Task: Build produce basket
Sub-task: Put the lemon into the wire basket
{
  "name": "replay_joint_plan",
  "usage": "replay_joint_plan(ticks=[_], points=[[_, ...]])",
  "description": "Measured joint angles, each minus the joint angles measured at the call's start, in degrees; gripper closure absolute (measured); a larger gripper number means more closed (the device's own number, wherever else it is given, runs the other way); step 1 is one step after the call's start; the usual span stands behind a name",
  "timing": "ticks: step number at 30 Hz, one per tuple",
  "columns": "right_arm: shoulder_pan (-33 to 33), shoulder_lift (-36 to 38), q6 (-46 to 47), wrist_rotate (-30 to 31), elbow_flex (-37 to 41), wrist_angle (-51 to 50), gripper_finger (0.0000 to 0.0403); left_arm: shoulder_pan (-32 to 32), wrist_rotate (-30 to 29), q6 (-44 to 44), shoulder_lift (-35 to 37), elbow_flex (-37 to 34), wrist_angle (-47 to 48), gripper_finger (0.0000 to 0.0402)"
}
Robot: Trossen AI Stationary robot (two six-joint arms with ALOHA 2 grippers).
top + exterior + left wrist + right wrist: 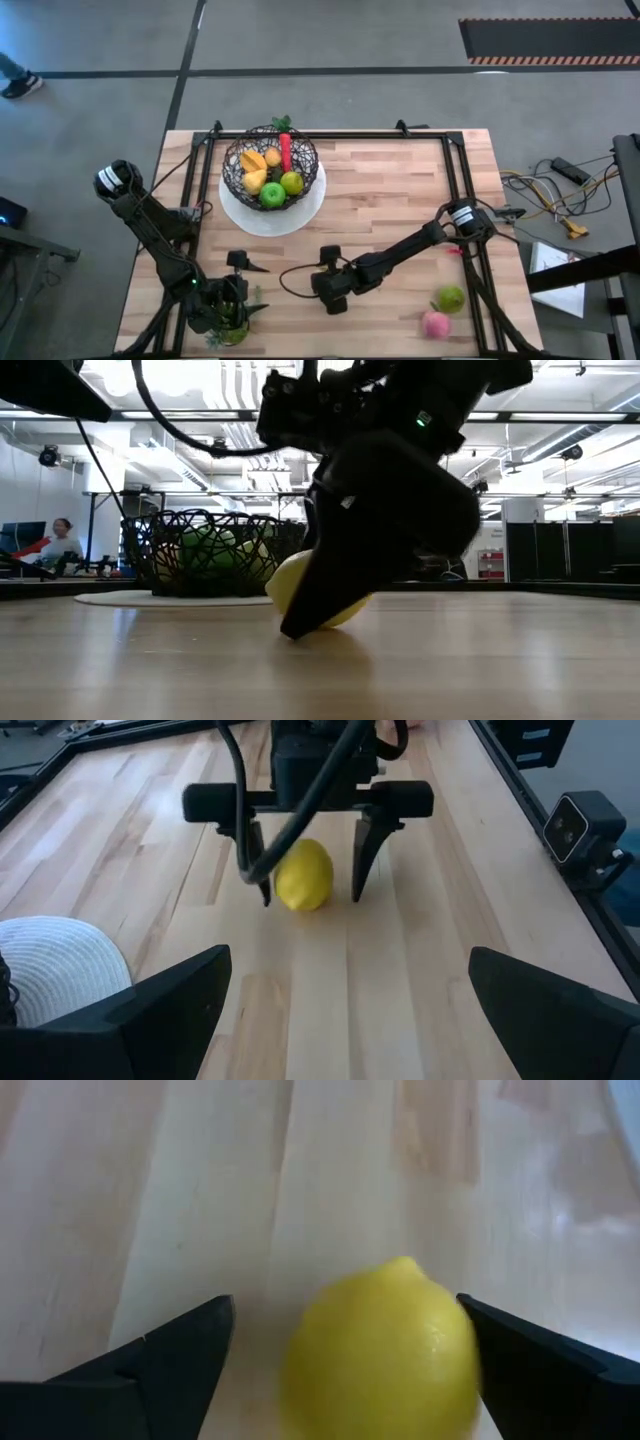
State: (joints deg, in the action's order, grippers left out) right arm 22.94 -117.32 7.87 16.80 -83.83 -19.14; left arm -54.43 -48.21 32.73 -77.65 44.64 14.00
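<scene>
Basket [271, 167] of dark wire mesh, upper centre-left of the high view, seated on a flat white plate [300, 215] near the far edge of the wooden table [400, 180]. Inside it lie several pieces of produce: an orange piece, a yellow piece, two green apples [273, 195] and a red piece with green top [285, 150]. Right gripper [331, 285], lower centre of the high view, is lowered to the tabletop with its fingers spread wide on either side of a yellow lemon [304, 875]; the left wrist view shows a gap between each finger and the fruit, so nothing is gripped (the lemon rests on the wood). The right wrist view shows the same lemon [385, 1345] between the two dark fingers. Left gripper [228, 312], lower left of the high view, waits fully open and empty, close to a small green potted plant [232, 330]. Two further pieces, a green fruit [450, 298] and a pink fruit [435, 323], lie side by side at the lower right of the table. In the low view a person [60, 540] sits in the room at far left.
</scene>
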Motion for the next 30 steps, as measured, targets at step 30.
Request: replay_joint_plan(ticks=[30], points=[[-37.0, -2.2, 5.2, 4.8, -21.0, 3.5, 0.017, 0.0, 0.0, 3.0, 0.0, 0.0, -0.1, 0.0011]])
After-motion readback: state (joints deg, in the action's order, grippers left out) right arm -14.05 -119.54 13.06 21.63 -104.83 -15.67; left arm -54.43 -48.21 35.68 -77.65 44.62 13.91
